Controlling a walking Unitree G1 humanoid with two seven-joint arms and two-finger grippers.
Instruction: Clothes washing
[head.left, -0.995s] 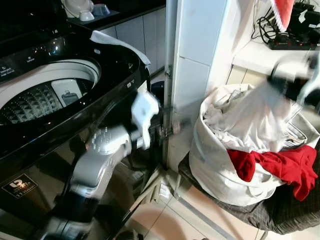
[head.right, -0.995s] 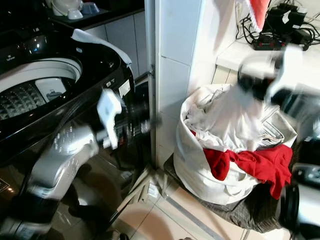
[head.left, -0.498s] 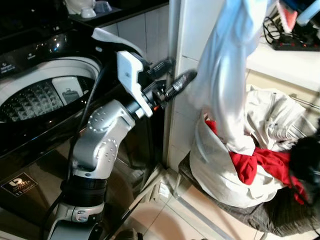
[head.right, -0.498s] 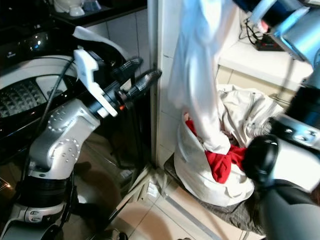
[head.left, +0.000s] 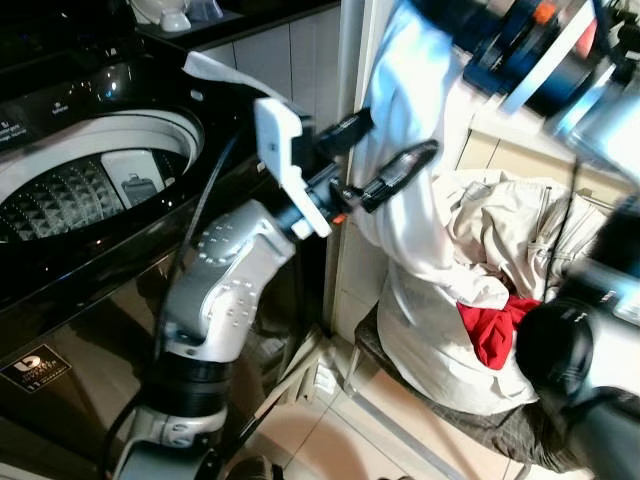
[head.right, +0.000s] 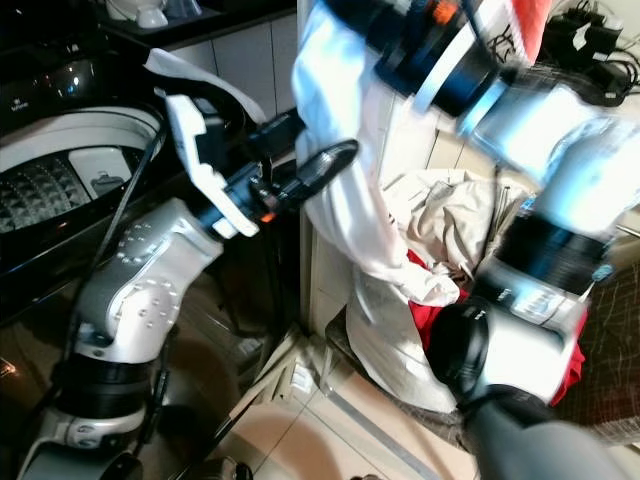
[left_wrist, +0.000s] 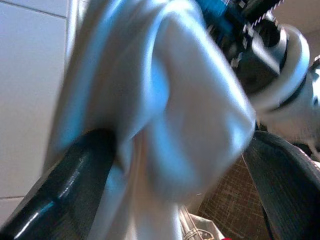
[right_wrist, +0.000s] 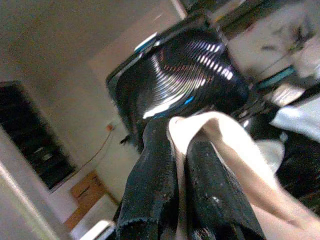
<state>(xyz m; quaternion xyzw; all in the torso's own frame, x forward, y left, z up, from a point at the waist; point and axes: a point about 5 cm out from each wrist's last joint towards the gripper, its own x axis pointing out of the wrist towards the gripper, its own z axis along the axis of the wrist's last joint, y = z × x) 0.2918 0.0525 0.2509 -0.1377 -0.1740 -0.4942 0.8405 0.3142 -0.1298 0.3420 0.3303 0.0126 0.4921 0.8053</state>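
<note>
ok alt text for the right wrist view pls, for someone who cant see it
The right gripper is shut on a fold of white garment, the cloth pinched between its two black fingers and trailing off to one side. Behind it, blurred, is the dark, glossy washing machine lid.

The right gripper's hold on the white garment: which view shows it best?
The right wrist view: the right gripper has both black fingers pinched on a fold of the white garment. The eye views show that arm raised and blurred with the garment hanging from it; the left wrist view shows the cloth between the left gripper's spread fingers.
</note>
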